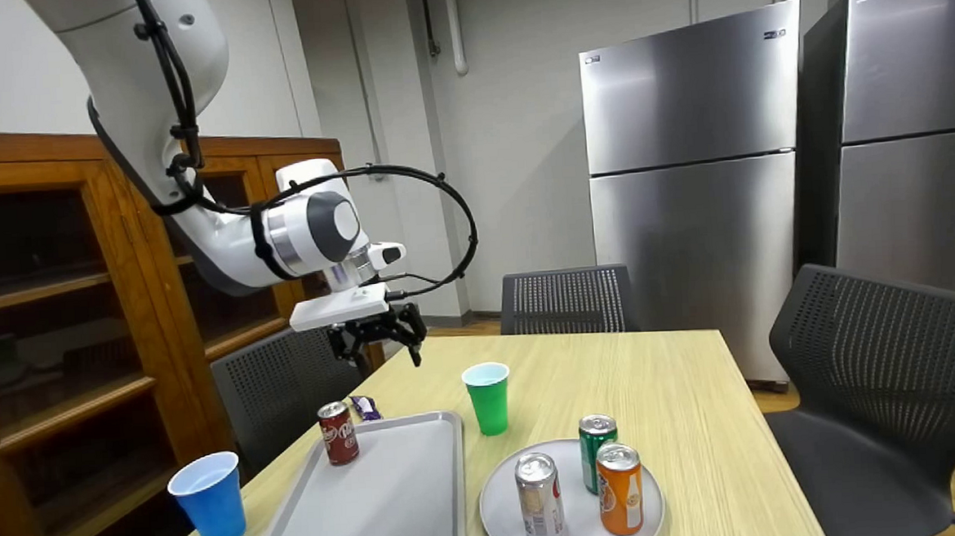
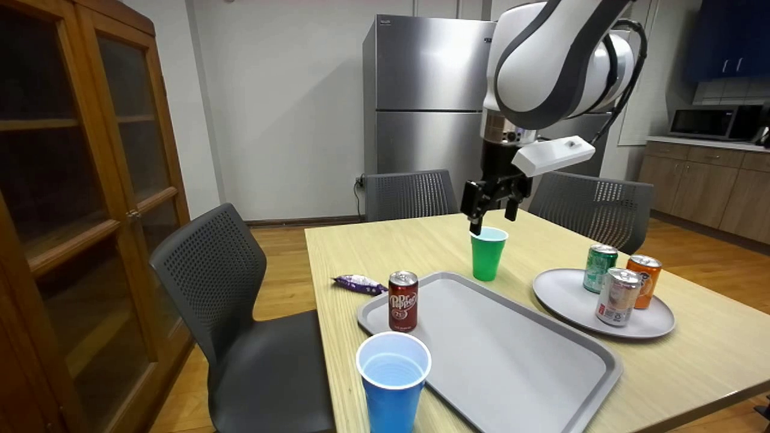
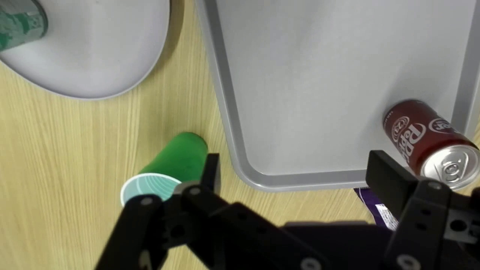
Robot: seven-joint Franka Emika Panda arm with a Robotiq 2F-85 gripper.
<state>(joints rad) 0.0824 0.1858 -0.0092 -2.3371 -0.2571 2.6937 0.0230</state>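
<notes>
I had the claw [image 3: 296, 170] spread wide, empty, above the tabletop [image 2: 415, 252]; the green cup [image 2: 488, 257] stood beside the gray tray [image 2: 517, 355], the Dr Pepper can [image 2: 403, 304] upright on it. I judged this pre-grasp positioning; the next move called for lining up, then lowering.

In the wrist view, a green cup [image 3: 182, 159], pale inside, stands upright left of centre beside the gray tray [image 3: 318, 93], and a dark red, silver-topped Dr Pepper can [image 3: 420, 137] stands upright on that tray at the right.
</notes>
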